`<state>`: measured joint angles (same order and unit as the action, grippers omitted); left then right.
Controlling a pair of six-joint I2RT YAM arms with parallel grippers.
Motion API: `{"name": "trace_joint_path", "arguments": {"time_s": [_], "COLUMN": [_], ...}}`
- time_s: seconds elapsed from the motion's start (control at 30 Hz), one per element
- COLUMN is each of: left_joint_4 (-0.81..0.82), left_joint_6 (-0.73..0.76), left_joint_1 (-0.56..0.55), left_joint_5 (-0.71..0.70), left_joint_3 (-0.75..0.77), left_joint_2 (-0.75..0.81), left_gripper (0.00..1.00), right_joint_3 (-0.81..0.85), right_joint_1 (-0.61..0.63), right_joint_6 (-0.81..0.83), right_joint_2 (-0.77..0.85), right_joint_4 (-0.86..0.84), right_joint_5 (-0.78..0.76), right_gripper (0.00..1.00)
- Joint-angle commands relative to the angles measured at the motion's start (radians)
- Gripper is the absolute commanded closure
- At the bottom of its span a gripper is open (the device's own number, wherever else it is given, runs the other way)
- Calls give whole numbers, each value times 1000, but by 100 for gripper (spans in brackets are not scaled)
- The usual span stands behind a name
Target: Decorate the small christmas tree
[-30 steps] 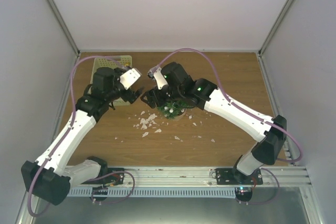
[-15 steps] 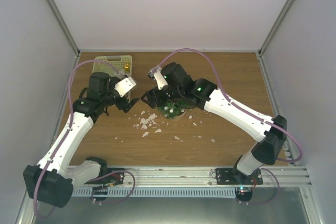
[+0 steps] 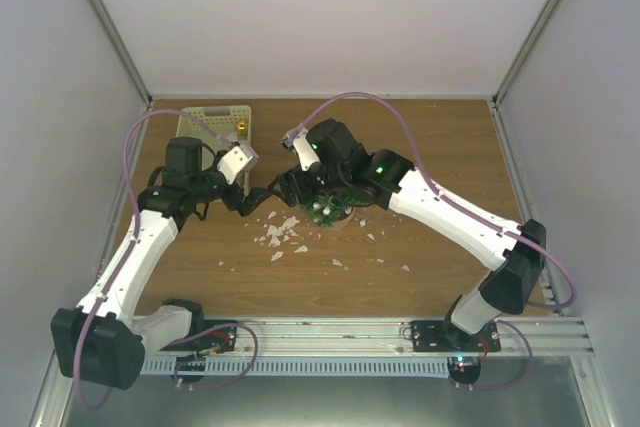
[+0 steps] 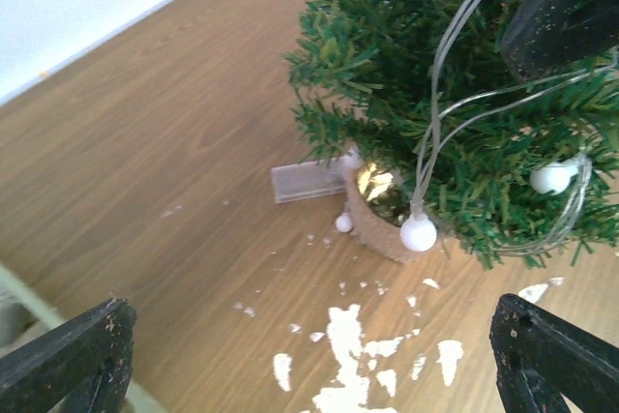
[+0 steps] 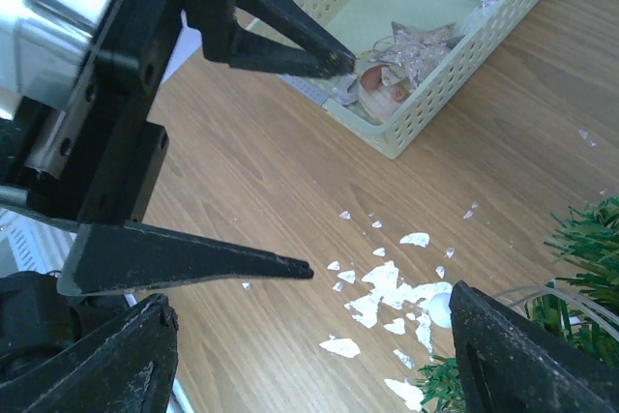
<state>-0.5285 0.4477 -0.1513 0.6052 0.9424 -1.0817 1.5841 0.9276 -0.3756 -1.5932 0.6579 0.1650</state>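
While the small christmas tree (image 3: 331,207) stands on the tabletop (image 3: 430,142) among white flakes (image 3: 279,233), the left end effector (image 4: 311,305) gapes wide beside it; the right end effector (image 5: 309,297) hangs over it, fingers apart, empty

No legible text, label, brand, number or sign in any view. Clear strip (image 4: 308,181) on counter (image 4: 174,142) beside small christmas tree (image 4: 416,94): blurred, cannot tell if printed.
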Motion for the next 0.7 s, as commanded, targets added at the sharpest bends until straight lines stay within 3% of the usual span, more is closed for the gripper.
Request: {"name": "trace_joint_path", "arguments": {"time_s": [0.0, 0.2, 0.67], "left_joint_4": [90, 91, 227], "left_joint_6": [-72, -40, -168], "left_joint_1": [7, 7, 5], "left_joint_5": [145, 261, 370], "left_joint_3": [-31, -22, 86], "left_joint_2": [-33, -122, -306], "left_gripper": [1, 1, 1], "right_joint_3": [13, 23, 25], "right_joint_1": [9, 8, 8], "right_joint_6": [-15, -20, -35], "right_joint_2": [13, 10, 24], "right_joint_4": [-8, -12, -11], "right_joint_5": [11, 18, 43], "right_gripper": [23, 23, 22]}}
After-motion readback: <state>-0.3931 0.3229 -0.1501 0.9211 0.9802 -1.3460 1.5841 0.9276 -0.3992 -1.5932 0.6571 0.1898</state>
